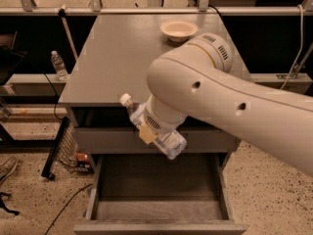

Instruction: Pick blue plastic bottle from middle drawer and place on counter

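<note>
My gripper [146,130] sits at the end of the big white arm and is mostly hidden by the wrist. It is shut on the blue plastic bottle [168,141] and holds it in the air, tilted, with the white cap [126,100] pointing up and left. The bottle hangs in front of the counter's front edge, above the open middle drawer [156,182], whose grey floor is bare. The grey counter [112,58] stretches behind it.
A cream bowl [179,29] stands at the back of the counter, right of centre. A clear water bottle [59,65] stands on a low shelf to the left. A black wire basket [62,148] leans by the cabinet's left side. A metal rail runs along the back.
</note>
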